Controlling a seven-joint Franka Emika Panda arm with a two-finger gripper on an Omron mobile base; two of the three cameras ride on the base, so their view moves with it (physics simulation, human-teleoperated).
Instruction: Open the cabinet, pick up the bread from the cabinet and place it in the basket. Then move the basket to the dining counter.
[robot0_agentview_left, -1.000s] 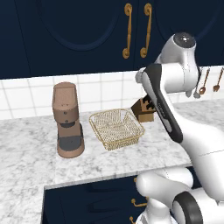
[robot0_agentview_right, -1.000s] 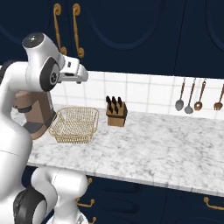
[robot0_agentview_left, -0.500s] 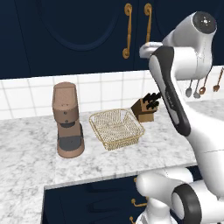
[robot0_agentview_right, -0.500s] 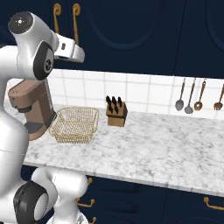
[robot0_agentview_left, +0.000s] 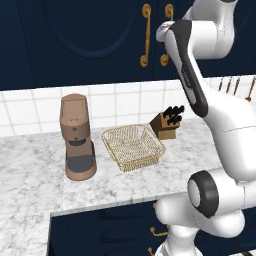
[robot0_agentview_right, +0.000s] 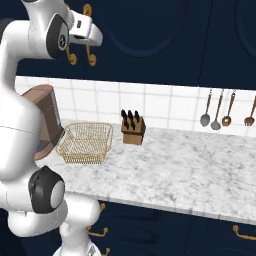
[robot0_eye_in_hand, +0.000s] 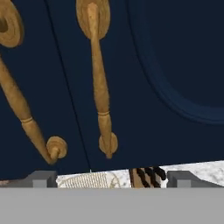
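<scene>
Because the cabinet at the top of the frame is shut, with the bread presumably behind its doors, the gripper faces its 2 brass handles, jaws wide and empty. The basket waits at lower centre beside the coffee machine.

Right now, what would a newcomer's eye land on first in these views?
The white arm reaching up toward the shut navy cabinet, its open fingers facing the two brass handles. Below on the marble counter sits the golden wire basket, between a brown coffee machine and a knife block.
</scene>
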